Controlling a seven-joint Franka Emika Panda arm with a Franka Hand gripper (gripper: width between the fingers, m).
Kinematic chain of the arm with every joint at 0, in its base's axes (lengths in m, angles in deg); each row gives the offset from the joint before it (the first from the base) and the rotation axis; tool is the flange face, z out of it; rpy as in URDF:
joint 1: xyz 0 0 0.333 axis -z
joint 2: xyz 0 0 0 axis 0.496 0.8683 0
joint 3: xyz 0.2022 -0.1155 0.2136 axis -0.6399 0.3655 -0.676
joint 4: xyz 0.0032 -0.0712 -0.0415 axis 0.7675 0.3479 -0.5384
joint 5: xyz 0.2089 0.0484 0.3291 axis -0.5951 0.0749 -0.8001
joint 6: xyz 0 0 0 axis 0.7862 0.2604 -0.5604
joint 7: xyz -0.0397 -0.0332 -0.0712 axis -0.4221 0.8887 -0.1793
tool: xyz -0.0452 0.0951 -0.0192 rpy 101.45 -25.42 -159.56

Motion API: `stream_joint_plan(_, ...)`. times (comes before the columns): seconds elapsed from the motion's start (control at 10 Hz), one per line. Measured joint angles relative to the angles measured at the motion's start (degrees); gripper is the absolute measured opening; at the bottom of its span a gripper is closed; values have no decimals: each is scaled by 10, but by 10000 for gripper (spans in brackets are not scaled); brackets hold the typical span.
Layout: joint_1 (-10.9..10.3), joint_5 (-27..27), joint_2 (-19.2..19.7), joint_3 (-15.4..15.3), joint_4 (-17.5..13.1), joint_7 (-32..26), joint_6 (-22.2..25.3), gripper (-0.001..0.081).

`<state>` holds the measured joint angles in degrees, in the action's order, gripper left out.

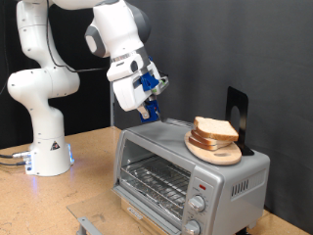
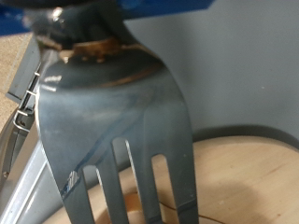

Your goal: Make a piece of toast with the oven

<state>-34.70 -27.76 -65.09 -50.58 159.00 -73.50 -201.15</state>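
The slices of toast lie stacked on a round wooden plate on top of the silver oven, toward the exterior view's right. The oven's glass door is folded down open, with the wire rack showing inside. My gripper hangs above the oven's top at the exterior view's left of the plate, apart from the toast. It is shut on a dark slotted spatula, whose blade fills the wrist view. The toast does not show in the wrist view.
Two round knobs and a red light sit on the oven's front at the exterior view's right. A black upright object stands behind the plate. The robot's white base stands at the exterior view's left on the wooden table.
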Motion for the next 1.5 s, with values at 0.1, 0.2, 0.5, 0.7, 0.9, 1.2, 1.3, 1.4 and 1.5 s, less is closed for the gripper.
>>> stream_joint_plan(0.1, 0, 5, 5, 0, -3, 6, 0, 337)
stream_joint_plan(0.2, 0, 7, 10, 0, -7, 10, 0, 337)
stream_joint_plan(0.5, 0, 12, 26, -1, -20, 23, 0, 335)
stream_joint_plan(0.7, 0, 16, 41, -3, -35, 32, -1, 335)
stream_joint_plan(0.9, 0, 16, 55, -7, -49, 33, -1, 335)
stream_joint_plan(1.2, -2, 16, 70, -21, -64, 33, -1, 334)
stream_joint_plan(1.3, -2, 16, 72, -26, -66, 33, -1, 334)
stream_joint_plan(1.4, -2, 16, 73, -31, -67, 36, -1, 334)
stream_joint_plan(1.5, -3, 16, 74, -36, -68, 44, -1, 334)
